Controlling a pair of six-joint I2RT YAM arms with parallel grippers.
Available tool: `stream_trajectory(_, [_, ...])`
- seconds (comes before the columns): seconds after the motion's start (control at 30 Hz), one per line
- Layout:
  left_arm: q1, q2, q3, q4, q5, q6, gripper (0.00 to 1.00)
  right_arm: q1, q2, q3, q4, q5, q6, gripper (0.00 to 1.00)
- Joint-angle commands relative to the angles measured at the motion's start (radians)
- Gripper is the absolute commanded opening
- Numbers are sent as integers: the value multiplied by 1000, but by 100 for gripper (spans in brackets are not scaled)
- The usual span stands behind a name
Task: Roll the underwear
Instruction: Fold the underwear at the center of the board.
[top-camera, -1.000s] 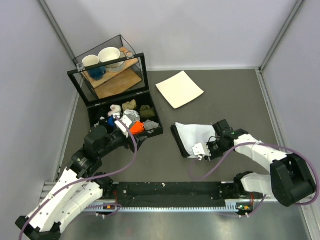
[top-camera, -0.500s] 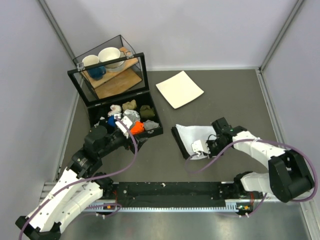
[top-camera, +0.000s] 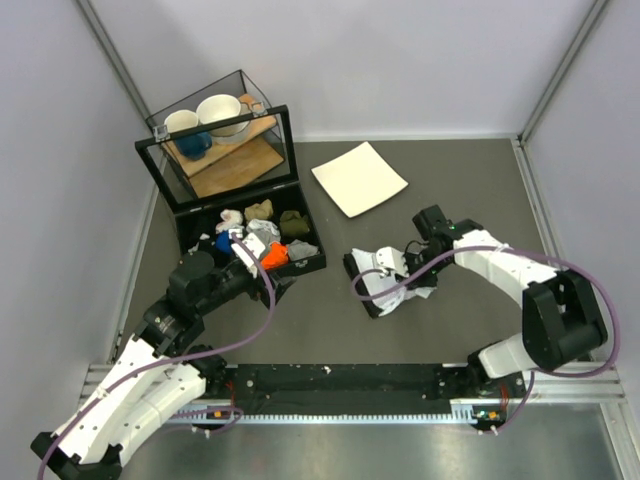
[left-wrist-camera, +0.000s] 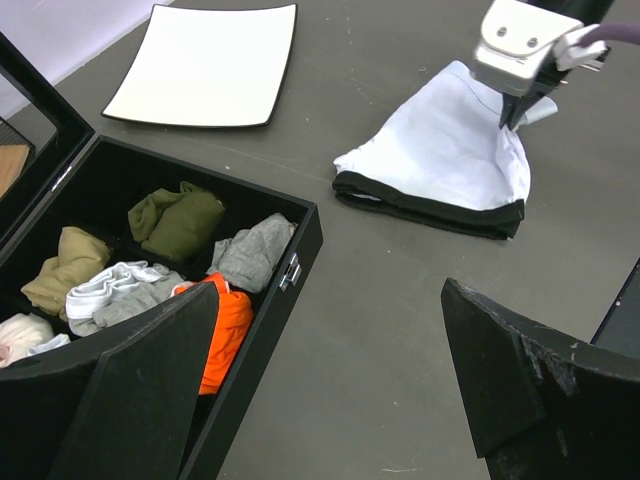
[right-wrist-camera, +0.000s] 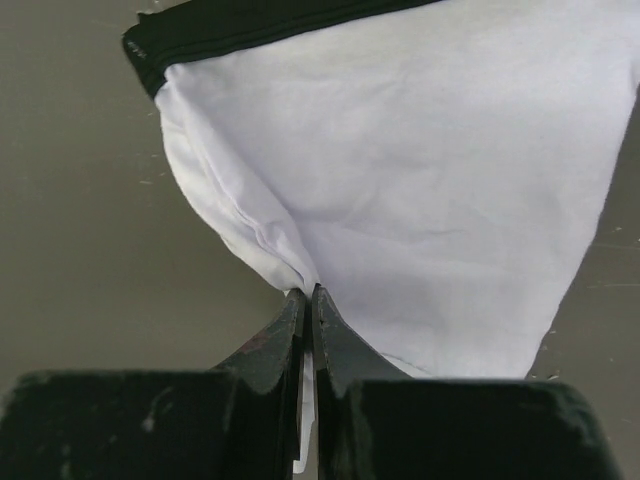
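Observation:
The underwear (top-camera: 383, 291) is white with a black waistband and lies on the dark table right of centre. It also shows in the left wrist view (left-wrist-camera: 435, 150) and in the right wrist view (right-wrist-camera: 420, 170). My right gripper (top-camera: 402, 270) is shut on a pinched edge of the underwear, with the fabric bunched at its tips (right-wrist-camera: 308, 292), and holds that edge lifted over the garment. My left gripper (top-camera: 262, 270) is open and empty; it hovers beside the black box, and its fingers (left-wrist-camera: 110, 390) frame bare table.
A white square plate (top-camera: 359, 178) lies behind the underwear. A black compartment box (top-camera: 300, 268) holds several small cloth bundles, including an orange one (left-wrist-camera: 228, 318). Behind it a glass-sided case (top-camera: 215, 140) holds cups and a bowl. Grey walls close in the table.
My right gripper has moved left and away from me with the underwear's edge in it, folding the garment toward its far side. The left arm has not moved.

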Motion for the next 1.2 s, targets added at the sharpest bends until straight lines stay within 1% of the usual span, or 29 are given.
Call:
stream_trajectory(0.0, [2, -16, -2, 32, 10, 8, 99, -2, 73, 107, -18, -1, 63, 0])
stream_trajectory(0.27, [2, -14, -3, 32, 16, 10, 99, -51, 201, 248, -15, 15, 131, 0])
stream_trajectory(0.43, [2, -14, -5, 34, 18, 11, 99, -78, 282, 312, 24, 35, 191, 0])
stream_trajectory(0.67, [2, -11, -6, 35, 19, 13, 99, -94, 340, 345, 85, 105, 301, 0])
stream_trajectory(0.87, [2, -11, -8, 35, 24, 11, 99, -105, 354, 349, 117, 166, 379, 0])
stream_trajectory(0.97, [2, -11, -8, 37, 28, 11, 99, -106, 360, 357, 120, 185, 413, 6])
stream_trajectory(1.0, [2, -11, -8, 37, 28, 13, 99, -106, 359, 358, 125, 186, 422, 11])
stream_trajectory(1.1, [2, -8, -8, 38, 28, 13, 99, -106, 341, 372, 130, 194, 462, 19])
stream_trajectory(1.17, [2, -8, -8, 38, 28, 13, 99, -106, 324, 384, 134, 200, 484, 21])
